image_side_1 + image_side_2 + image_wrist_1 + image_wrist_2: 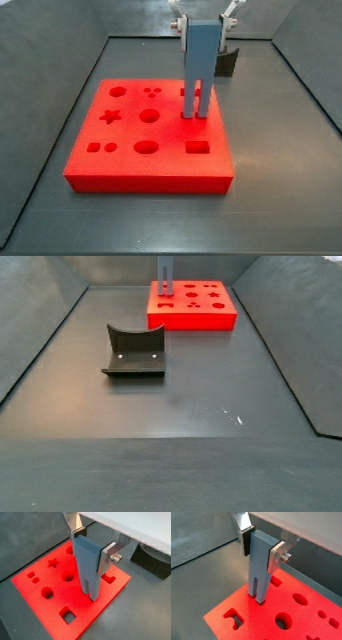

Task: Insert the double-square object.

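The double-square object (88,569) is a tall slate-blue block standing upright on the red board (40,602). Its two prongs point down, with their tips at the board's surface near the edge by the U-shaped hole (232,617); how deep they sit cannot be told. It shows in both wrist views (259,577) and both side views (201,65) (166,284). My gripper (93,552) is above the board, its silver fingers pressed on the two sides of the block's top end (261,554) (203,20).
The red board (154,170) has star, round and square holes and lies on the dark floor of a walled bin. The fixture (134,351) stands apart from the board and also shows behind the block (226,62).
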